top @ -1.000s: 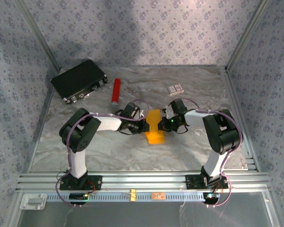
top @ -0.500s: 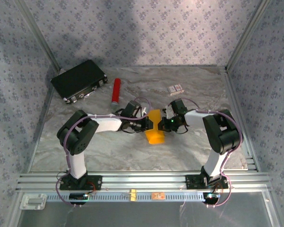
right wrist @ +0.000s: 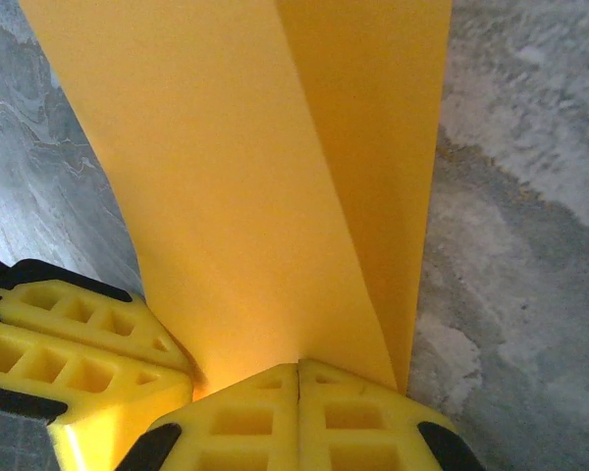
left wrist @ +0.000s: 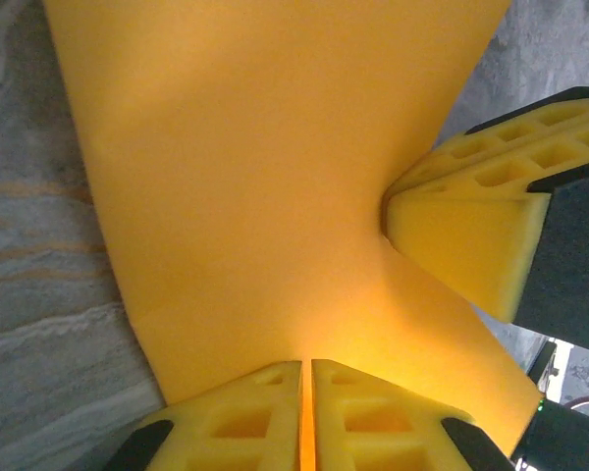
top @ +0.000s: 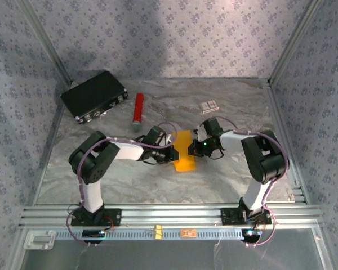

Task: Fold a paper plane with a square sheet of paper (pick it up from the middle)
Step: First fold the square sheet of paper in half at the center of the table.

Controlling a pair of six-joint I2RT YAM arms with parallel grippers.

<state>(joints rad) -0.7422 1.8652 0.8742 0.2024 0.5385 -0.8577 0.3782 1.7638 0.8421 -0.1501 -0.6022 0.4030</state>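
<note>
The orange-yellow sheet of paper hangs as a long, bent strip between my two grippers at the middle of the table. It is not a pointed dart. My left gripper is slightly open on its left edge, and the paper runs straight out from between the fingertips. My right gripper is shut on the opposite edge. In the right wrist view, the paper rises from that closed gripper with a lengthwise fold line down it. Each wrist view also catches the other gripper's yellow fingers beside the sheet.
A black case lies at the back left. The red cylinder is just right of it, and a small white-and-red box sits at the back right. Patterned walls enclose the marbled table.
My left arm's wrist and forearm have shifted slightly toward the near side while its gripper stays on the paper. The right arm and the paper have hardly moved.
</note>
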